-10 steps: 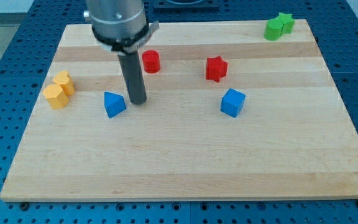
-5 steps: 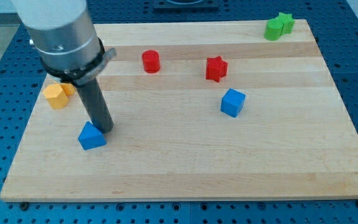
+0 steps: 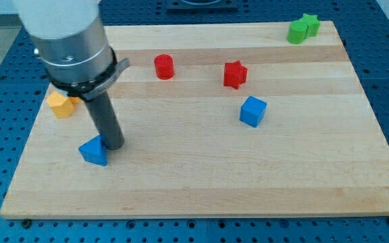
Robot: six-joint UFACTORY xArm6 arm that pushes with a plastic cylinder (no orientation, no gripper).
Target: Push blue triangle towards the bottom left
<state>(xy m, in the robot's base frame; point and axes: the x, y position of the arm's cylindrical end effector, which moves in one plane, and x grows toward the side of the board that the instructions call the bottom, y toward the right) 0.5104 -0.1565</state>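
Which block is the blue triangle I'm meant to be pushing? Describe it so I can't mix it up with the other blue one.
Start at the wooden board and go to its lower-left part in the view. There my tip sits right against the blue triangle, on the block's upper right. The blue cube is square-faced and stands alone toward the view's right, while the yellow blocks lie above the triangle.

My tip (image 3: 114, 144) sits just right of the blue triangle (image 3: 94, 151), both toward the board's (image 3: 201, 182) lower left
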